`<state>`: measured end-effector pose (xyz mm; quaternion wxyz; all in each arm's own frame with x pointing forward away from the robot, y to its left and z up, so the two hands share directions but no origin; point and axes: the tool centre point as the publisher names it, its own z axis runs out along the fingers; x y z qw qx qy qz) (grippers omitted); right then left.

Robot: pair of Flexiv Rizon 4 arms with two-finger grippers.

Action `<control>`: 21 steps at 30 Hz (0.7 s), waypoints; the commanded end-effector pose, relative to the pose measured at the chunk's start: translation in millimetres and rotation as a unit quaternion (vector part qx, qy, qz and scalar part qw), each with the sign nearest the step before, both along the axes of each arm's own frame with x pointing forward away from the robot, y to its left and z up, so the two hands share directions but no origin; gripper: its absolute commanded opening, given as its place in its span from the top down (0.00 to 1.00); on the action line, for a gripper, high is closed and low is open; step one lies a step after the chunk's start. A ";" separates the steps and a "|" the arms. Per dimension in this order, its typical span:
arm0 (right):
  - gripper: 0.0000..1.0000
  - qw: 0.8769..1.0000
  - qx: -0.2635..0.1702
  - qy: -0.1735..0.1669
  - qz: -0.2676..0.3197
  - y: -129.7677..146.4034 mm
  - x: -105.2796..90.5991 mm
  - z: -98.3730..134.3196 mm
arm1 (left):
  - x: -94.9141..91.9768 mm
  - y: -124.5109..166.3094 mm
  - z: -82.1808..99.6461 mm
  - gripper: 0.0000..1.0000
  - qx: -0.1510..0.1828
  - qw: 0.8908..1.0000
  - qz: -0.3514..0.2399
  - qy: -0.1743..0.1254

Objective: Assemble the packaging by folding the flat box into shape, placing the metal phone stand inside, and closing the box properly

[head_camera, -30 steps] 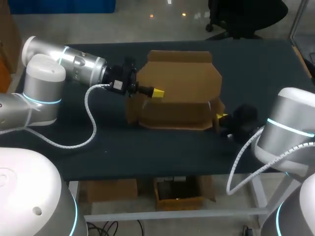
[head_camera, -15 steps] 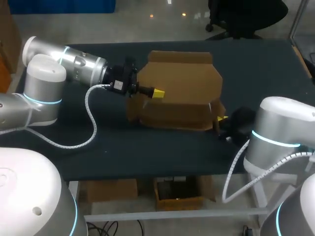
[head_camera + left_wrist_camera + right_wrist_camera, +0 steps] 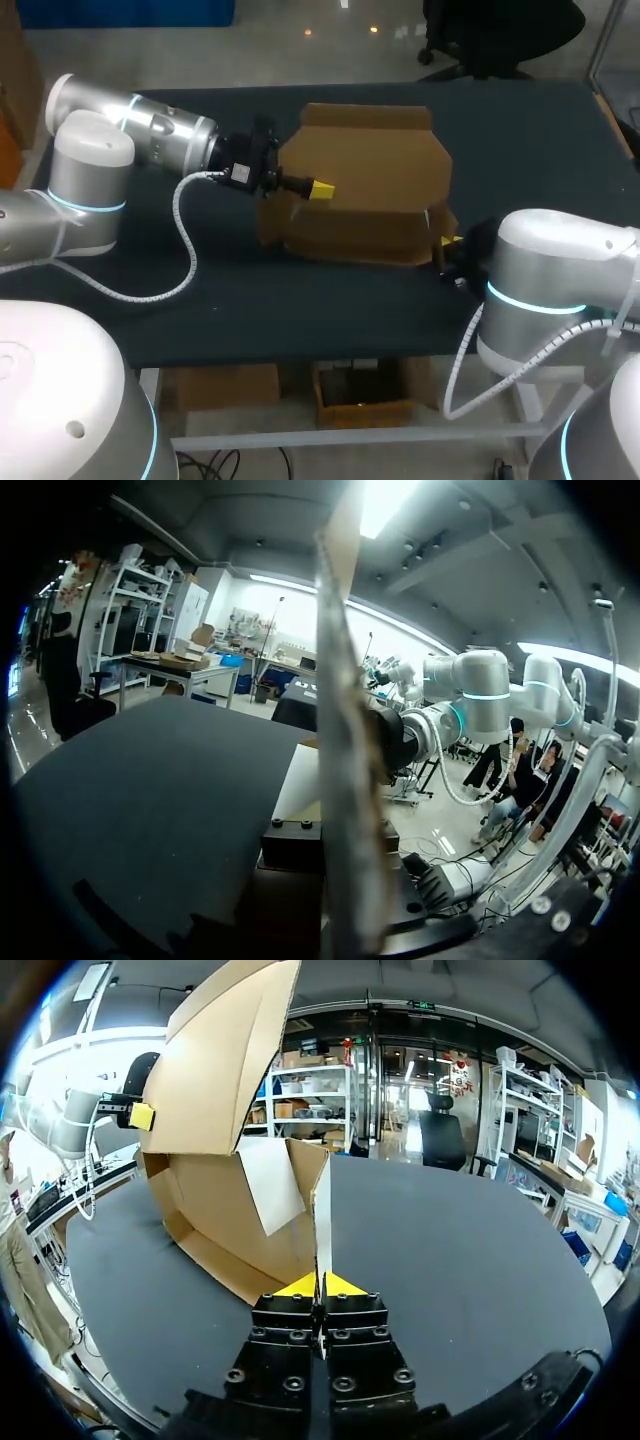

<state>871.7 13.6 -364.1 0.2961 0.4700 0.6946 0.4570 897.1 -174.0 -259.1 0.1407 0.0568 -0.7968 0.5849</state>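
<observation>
While your right arm's elbow swung in from the edge toward the middle of the head view over the last second, the right tool hardly left its place at the right end of the cardboard box. It was clamped on the upright end flap, yellow tips pressed together with the flap's edge between them.

Left tool did not move. It sat at the left wall panel, which ran edge-on straight out of it in the left wrist view, with one yellow tip on the near face. Judged to be gripping that panel.

Box stood half-formed in the middle of the surface, lid panel raised at the back, interior open. It did not shift.

Reading: your right arm was re-angling about the pinched flap, likely to fold it inward, while the left braced the box. Folding was not finished. No metal phone stand showed in any view, so loading and closing were yet to be done.
</observation>
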 end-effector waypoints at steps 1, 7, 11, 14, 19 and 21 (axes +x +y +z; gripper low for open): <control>1.00 1.000 -0.003 -0.004 -0.017 9.2 1.0 -1.9 | 0.8 -3.0 -4.7 1.00 0.000 1.000 -0.002 0.000; 1.00 1.000 -0.001 -0.005 -0.023 11.8 2.7 -0.3 | 0.8 -3.0 -4.7 1.00 0.000 1.000 -0.002 0.000; 1.00 1.000 0.000 -0.005 -0.028 13.2 3.0 0.2 | 0.8 -3.0 -4.7 1.00 0.000 1.000 -0.002 0.000; 1.00 1.000 0.000 -0.006 -0.029 14.4 2.7 1.0 | 0.8 -3.0 -4.7 1.00 0.000 1.000 -0.002 0.000; 1.00 0.999 0.005 -0.005 -0.031 15.8 0.3 0.8 | 0.8 -3.0 -4.7 1.00 0.000 1.000 -0.002 0.000; 0.96 0.999 0.005 -0.004 -0.032 16.3 -0.5 0.4 | 0.8 -3.0 -4.7 1.00 0.000 1.000 -0.002 0.000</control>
